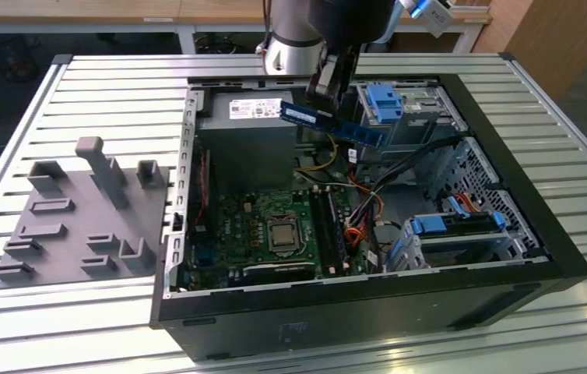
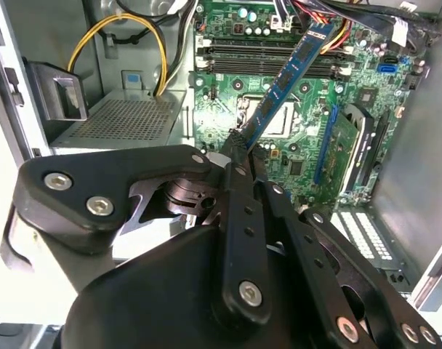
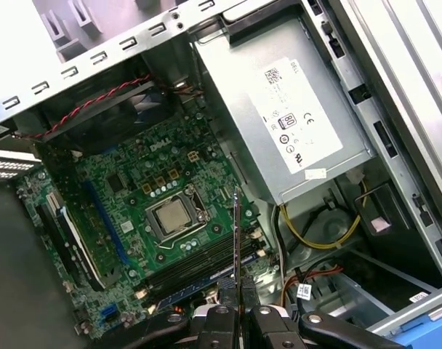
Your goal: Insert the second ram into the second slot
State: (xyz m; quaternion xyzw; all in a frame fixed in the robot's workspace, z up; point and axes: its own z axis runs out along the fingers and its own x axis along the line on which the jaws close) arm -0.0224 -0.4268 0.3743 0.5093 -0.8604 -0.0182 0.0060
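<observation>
My gripper is shut on the second ram, a thin dark-blue stick with a pale label. It hangs tilted above the rear of the open computer case, well above the motherboard. In the second wrist view the ram juts out from the gripper toward the long dark memory slots. The first wrist view shows the ram edge-on, a thin line rising from the gripper, with the slots beside the processor socket.
The silver power supply sits beside the board, with yellow and red cables nearby. Bright blue drive-bay clips stand at the exterior view's right. A grey parts fixture lies on the slatted table left of the case.
</observation>
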